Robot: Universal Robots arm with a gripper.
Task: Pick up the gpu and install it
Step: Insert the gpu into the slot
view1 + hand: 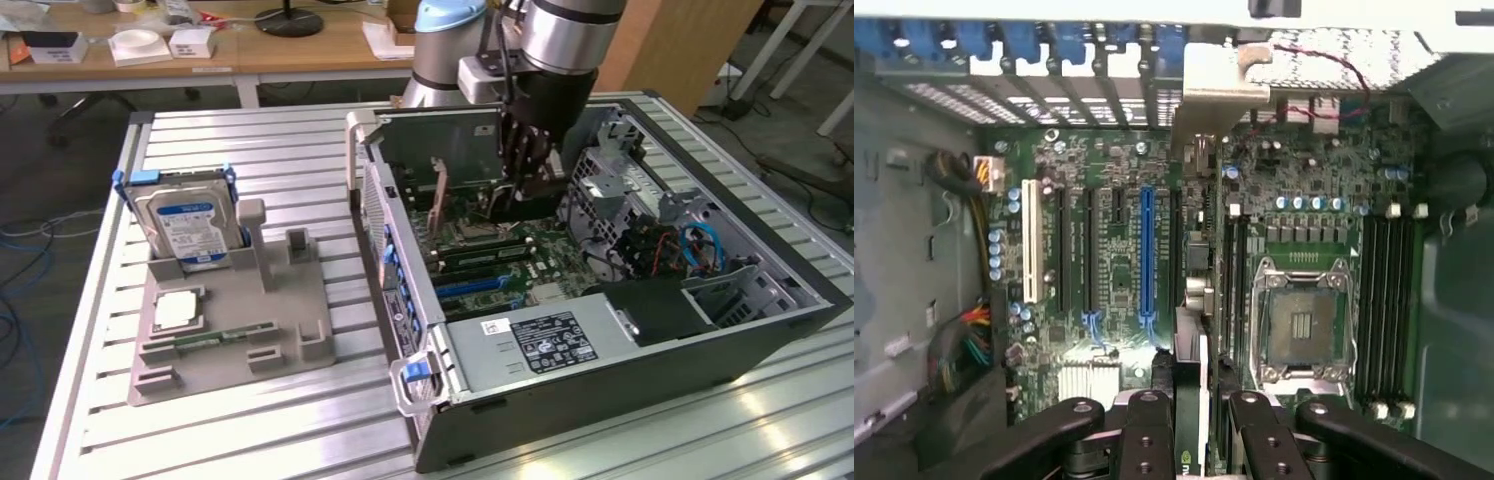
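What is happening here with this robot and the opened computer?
One robot arm is installing a gpu in an open computer case that lies on a table. Its gripper is shut on the card, held edge-on, and reaches down inside the case over the motherboard, close to the expansion slots. Whether the card sits in a slot I cannot tell. On the exterior view's left, a grey holder carries a hard drive.
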